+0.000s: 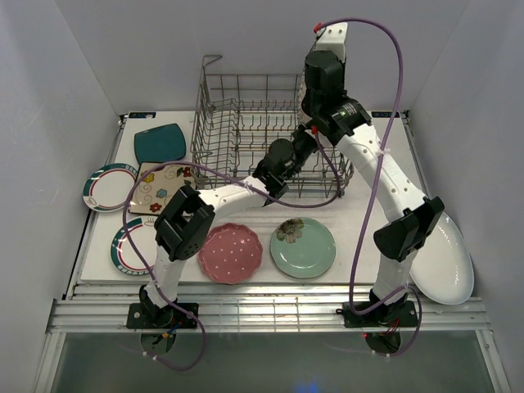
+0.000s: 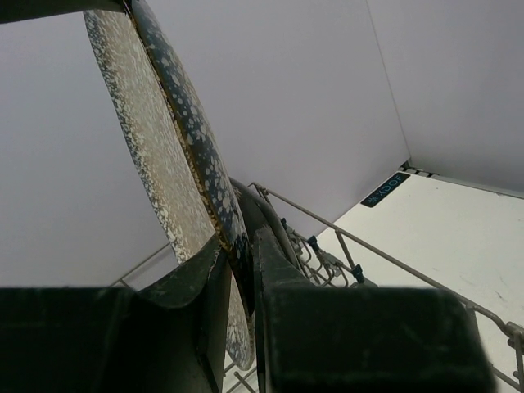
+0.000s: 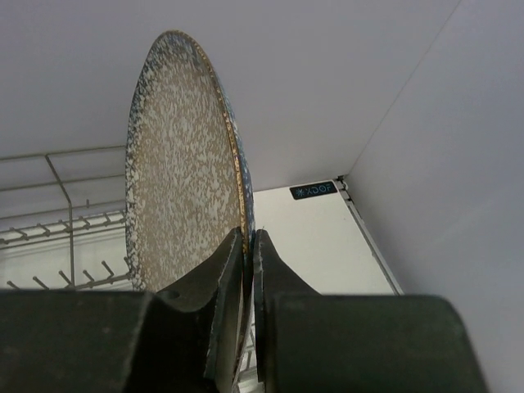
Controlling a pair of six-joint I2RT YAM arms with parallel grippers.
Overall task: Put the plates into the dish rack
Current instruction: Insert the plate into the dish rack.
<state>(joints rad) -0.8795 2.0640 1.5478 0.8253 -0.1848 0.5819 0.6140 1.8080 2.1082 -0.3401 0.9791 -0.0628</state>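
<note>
A speckled cream and blue-grey plate (image 3: 180, 164) stands on edge over the grey wire dish rack (image 1: 237, 123), and both grippers hold it. In the right wrist view my right gripper (image 3: 250, 239) is shut on its rim. In the left wrist view my left gripper (image 2: 237, 241) clamps the same plate (image 2: 176, 139), with rack wires (image 2: 368, 250) below. From above, both grippers meet at the rack's back right, the left one (image 1: 274, 176) and the right one (image 1: 307, 137), and the arms hide the plate. On the table lie a pink dotted plate (image 1: 231, 254) and a mint green plate (image 1: 303, 247).
A teal square plate (image 1: 160, 143), a floral square plate (image 1: 160, 190) and two white rimmed rounds (image 1: 108, 187) (image 1: 131, 246) lie left of the rack. A big white oval plate (image 1: 446, 258) sits by the right arm's elbow. White walls close in three sides.
</note>
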